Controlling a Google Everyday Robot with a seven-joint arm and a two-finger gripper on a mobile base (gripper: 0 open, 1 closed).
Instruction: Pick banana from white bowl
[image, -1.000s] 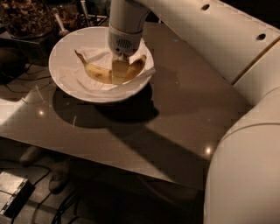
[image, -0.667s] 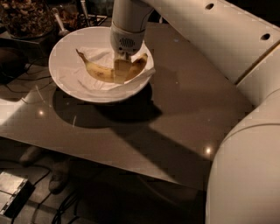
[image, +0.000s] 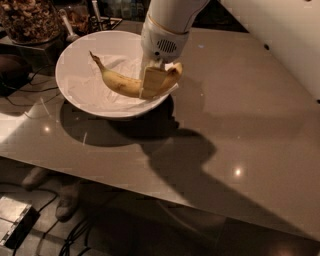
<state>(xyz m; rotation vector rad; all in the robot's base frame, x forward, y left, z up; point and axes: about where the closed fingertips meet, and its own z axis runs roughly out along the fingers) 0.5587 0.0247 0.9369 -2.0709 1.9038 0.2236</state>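
gripper (image: 154, 86): above right side of white bowl (image: 67, 87) | state: i read it clamped on banana (image: 120, 82) | banana: stem toward bowl's far-left rim | bowl: on counter (image: 245, 125)

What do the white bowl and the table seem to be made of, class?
The white bowl: likely glazed ceramic, with a glossy, smooth rim. The table: perhaps polished stone or laminate; it mirrors light spots. The gripper is lifting the banana out of the bowl.
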